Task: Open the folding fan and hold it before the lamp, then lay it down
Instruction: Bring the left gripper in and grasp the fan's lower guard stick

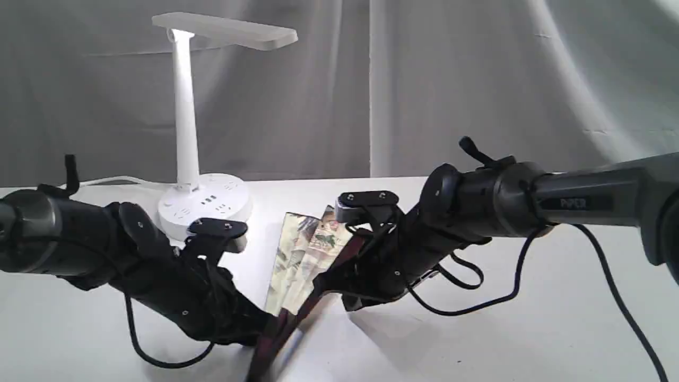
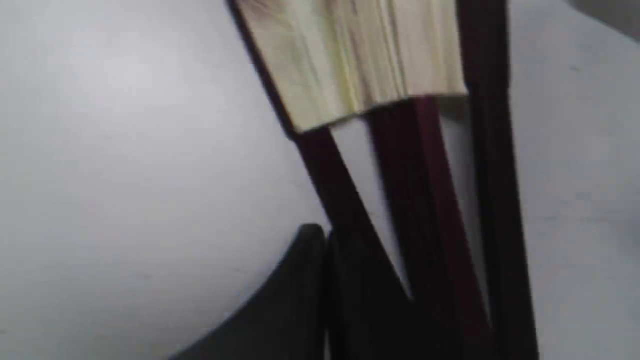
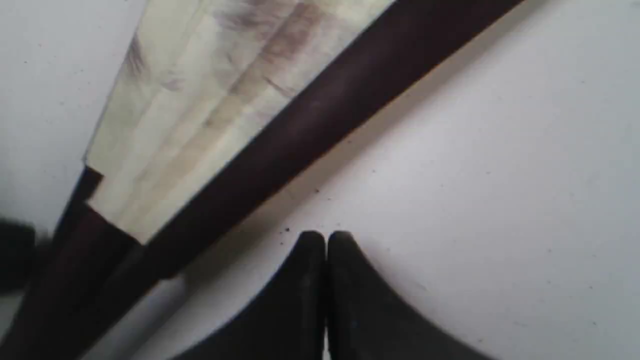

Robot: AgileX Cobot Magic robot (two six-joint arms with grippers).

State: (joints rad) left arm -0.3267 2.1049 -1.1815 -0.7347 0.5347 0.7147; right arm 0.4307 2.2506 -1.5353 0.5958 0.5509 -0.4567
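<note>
The folding fan [image 1: 299,254] was seen lying on the white table [image 1: 477,329], pretty much dead center and only partly spread. Just a narrow wedge of cream pleats with bits of painted scenery was showing, framed by the dark maroon guards. Its pivot end was pointed at the near edge and its paper end at the far side. The lamp [image 1: 185,106] was parked upright at the far left, with its flat head stuck out to the right. Its round socketed base was sat near the fan's far-left corner but apart from it, and a white cord [image 1: 122,180] was trailed off to the left. The left gripper [image 1: 260,331] was seen low at the near end of the fan, right by the ribs. In the left wrist view its fingers [image 2: 300,300] were pressed together with barely a seam, and one of the guards was run right up against them. That guard wasn't actually pinched, though it's all blurry there. The right gripper [image 1: 321,286] was set low at the fan's right side. In the right wrist view its fingers [image 3: 300,300] were closed tight on nothing, with the tips over bare table just beside the right guard.
</note>
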